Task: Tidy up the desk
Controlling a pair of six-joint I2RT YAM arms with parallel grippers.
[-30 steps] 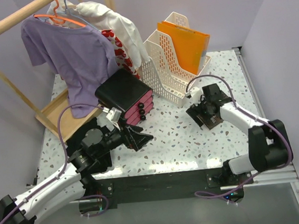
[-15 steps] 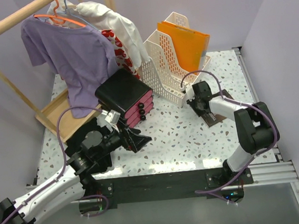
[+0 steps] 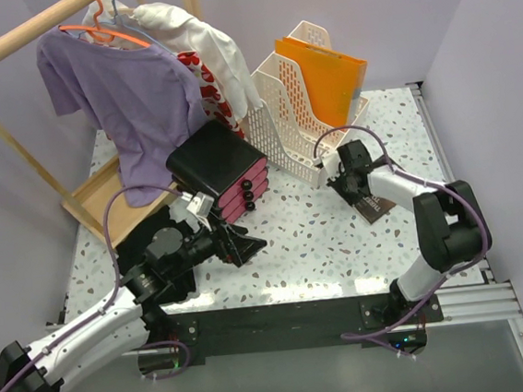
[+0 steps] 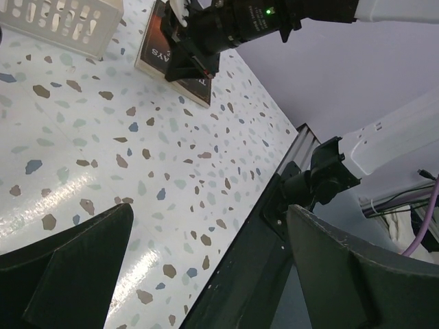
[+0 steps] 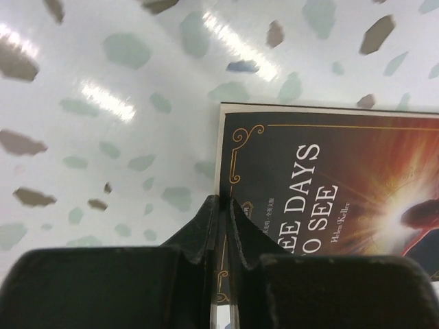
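Note:
The desk (image 3: 308,247) is a white speckled top with a black front rail. A dark book (image 3: 376,206), titled "Three Days to See", lies flat on it at the right, in front of the white file rack. My right gripper (image 3: 345,173) is down at the book's left edge. In the right wrist view the right gripper (image 5: 223,204) is shut, with its fingertips over the edge of the book (image 5: 329,164). My left gripper (image 3: 248,244) hovers well above the desk's front middle. In the left wrist view the left gripper (image 4: 209,212) stands wide open and holds nothing.
A white file rack (image 3: 292,124) holding an orange folder (image 3: 324,74) stands at the back. A black drawer box (image 3: 217,163) with pink drawers sits left of centre. A purple shirt (image 3: 132,97) and a white garment (image 3: 201,44) hang over the wooden rack base (image 3: 90,198).
My right gripper swung left along the book to its left edge and closed from wide open to shut there. The left arm has barely moved.

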